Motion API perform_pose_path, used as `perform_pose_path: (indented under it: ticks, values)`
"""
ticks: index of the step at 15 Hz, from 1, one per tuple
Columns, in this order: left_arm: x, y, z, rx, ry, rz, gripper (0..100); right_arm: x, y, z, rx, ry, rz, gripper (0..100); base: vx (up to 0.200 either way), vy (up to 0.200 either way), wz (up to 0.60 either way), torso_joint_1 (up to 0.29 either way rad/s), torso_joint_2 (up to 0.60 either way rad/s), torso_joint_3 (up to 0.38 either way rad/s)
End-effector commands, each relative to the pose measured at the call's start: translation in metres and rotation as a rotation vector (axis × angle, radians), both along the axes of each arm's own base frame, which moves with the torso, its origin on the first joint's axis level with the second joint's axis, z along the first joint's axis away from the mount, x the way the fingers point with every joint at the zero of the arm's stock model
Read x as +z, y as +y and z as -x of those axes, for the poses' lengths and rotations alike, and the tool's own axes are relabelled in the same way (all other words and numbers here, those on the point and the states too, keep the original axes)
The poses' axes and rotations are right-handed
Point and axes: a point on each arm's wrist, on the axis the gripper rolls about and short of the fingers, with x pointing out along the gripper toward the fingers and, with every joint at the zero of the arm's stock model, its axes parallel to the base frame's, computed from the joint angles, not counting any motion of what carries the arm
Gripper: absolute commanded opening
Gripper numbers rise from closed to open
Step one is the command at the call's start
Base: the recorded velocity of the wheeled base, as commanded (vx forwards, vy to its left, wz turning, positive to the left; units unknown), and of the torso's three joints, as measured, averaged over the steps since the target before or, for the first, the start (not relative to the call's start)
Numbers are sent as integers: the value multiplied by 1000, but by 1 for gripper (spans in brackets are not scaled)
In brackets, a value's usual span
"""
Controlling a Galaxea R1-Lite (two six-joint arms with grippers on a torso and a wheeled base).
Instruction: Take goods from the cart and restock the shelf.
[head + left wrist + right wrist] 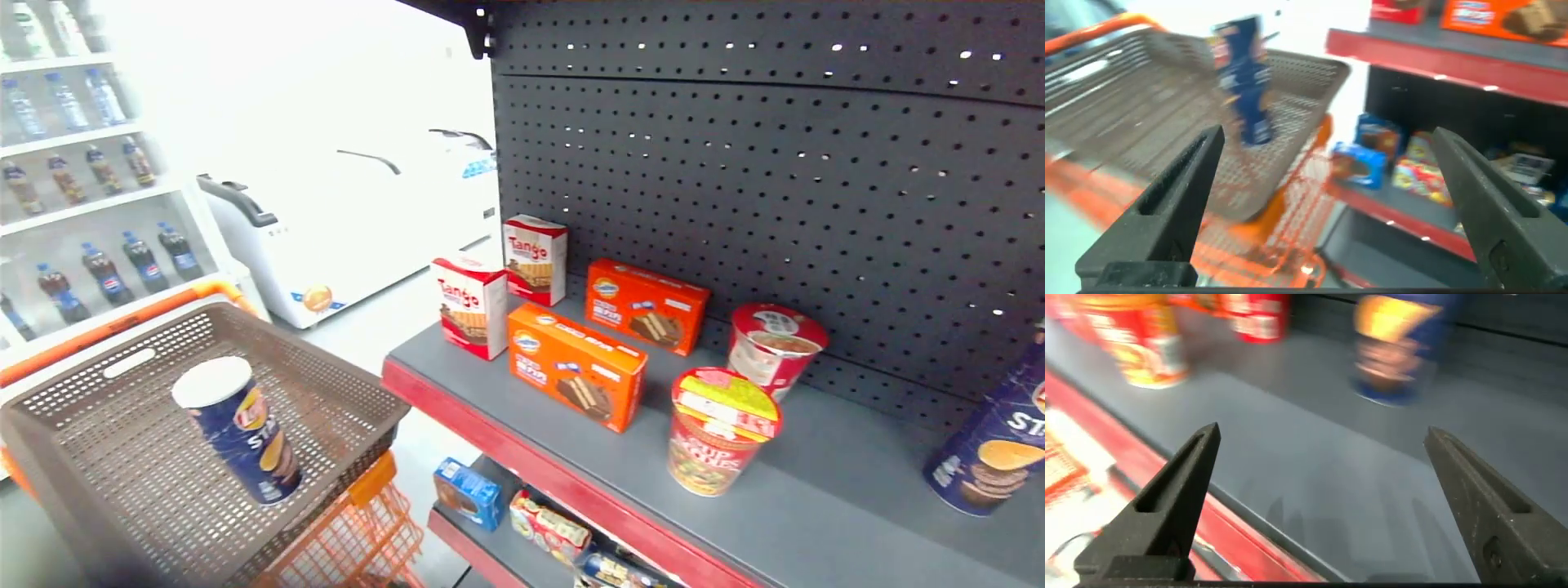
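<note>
Restocking aisle: a blue chip can [241, 441] stands upright with a slight lean on the mesh floor of the brown basket [351, 392]. The basket rides on the orange cart [122, 322], just left of the grey shelf [816, 506].

The left gripper [1327, 139] hangs in front of that basket. Its fingers are spread wide and hold nothing, and the can sits apart from them, farther off.

The right gripper [1323, 433] hovers over a bare stretch of the shelf board near its red front edge, its fingers likewise released and empty. Beyond it, at the shelf's right end, stands a second chip can [992, 441], close to the black pegboard [775, 163] (whether it touches the panel is hard to tell from these angles).

Along the shelf from the left are:
- a front wafer box [472, 306] and a rear wafer box [535, 260], both red and white and upright;
- a front orange box [575, 367] and a rear orange box [649, 306], each standing on a long edge;
- a yellow-lidded noodle cup [718, 433] near the front, and a red noodle cup [771, 343] behind it by the pegboard.

A small blue box [467, 492] lies on the lower shelf beside other packets. Behind the cart stand a white freezer [326, 245] and a cooler [73, 188] lined with bottles.
</note>
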Motion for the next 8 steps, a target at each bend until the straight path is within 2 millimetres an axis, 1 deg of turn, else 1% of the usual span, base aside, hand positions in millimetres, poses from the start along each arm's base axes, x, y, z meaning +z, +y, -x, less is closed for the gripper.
perform_pose_path:
  ticks: [1, 3, 8]
  values:
    - [0, 0, 0, 0, -1, 1, 100, 0, 0, 0, 1, 1, 1, 100, 0, 0, 600, -2, 2, 2]
    - [0, 0, 0, 3, -1, -1, 100, 0, 0, 0, 1, 1, 0, 100, 0, 0, 600, 2, 5, -2]
    - [0, 0, 0, 17, -1, -1, 100, 0, 0, 0, 1, 1, 0, 100, 0, 0, 0, 0, 0, 0]
